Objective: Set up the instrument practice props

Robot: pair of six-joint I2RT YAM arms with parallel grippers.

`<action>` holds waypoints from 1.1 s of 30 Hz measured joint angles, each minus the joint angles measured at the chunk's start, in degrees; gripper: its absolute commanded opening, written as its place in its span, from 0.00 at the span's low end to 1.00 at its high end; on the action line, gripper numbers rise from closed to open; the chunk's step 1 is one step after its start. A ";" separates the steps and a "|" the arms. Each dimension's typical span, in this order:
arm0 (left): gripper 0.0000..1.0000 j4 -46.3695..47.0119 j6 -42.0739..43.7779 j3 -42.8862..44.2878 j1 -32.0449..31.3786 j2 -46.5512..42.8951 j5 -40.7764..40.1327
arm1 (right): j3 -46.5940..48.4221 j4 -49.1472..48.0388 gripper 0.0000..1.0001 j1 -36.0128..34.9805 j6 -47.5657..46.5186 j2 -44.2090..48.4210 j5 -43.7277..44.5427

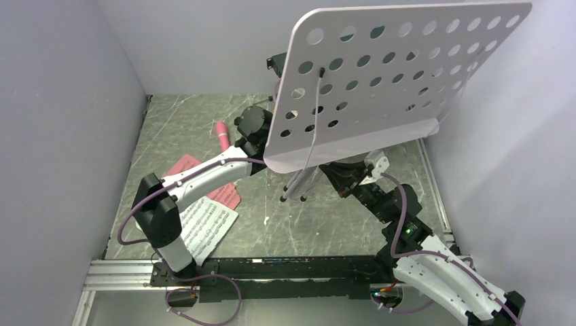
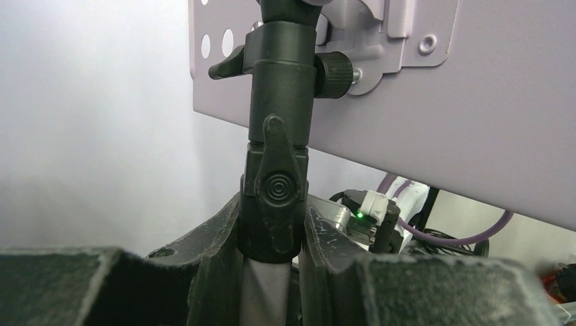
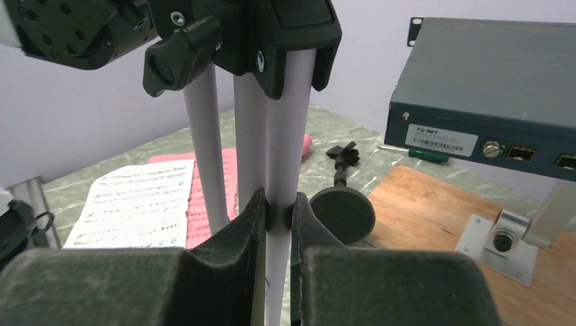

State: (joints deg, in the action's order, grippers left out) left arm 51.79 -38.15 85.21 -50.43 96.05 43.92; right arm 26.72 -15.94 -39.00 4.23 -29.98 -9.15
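Observation:
The pale lavender perforated music-stand desk (image 1: 401,75) is held up high and tilted on its silver folding tripod (image 1: 299,183), whose legs are folded together. My left gripper (image 2: 272,217) is shut on the black clamp collar (image 2: 275,190) of the tripod's shaft, just under the desk (image 2: 421,115). My right gripper (image 3: 277,207) is shut on one silver tripod leg (image 3: 289,122), lower down. The pink microphone (image 1: 222,134) lies on the table behind the left arm. White music sheets (image 1: 207,227) and pink music sheets (image 1: 185,165) lie at the left. The black round-based mic stand (image 3: 343,214) lies on its side beyond the right gripper.
A dark flat rack-mount box (image 3: 489,95) sits raised at the back right on a metal bracket (image 3: 502,238), over a wooden board (image 3: 435,210). A green-handled screwdriver (image 3: 424,155) lies under the box. Grey walls close in on the left, back and right.

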 measured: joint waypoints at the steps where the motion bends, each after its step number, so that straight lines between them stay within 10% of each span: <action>1: 0.00 -0.37 0.04 -0.02 0.44 -0.39 0.07 | 0.52 -0.07 0.00 -1.55 -0.79 -0.81 2.51; 33: 0.00 -11.02 9.88 -17.29 2.34 -11.80 -10.56 | -5.64 2.64 0.00 -8.94 -6.01 1.01 20.85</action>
State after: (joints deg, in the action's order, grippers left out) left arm 40.77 -28.27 67.92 -48.10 84.25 33.36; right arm 21.08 -13.30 -47.94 -1.78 -28.97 11.70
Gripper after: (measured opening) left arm 0.323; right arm 0.112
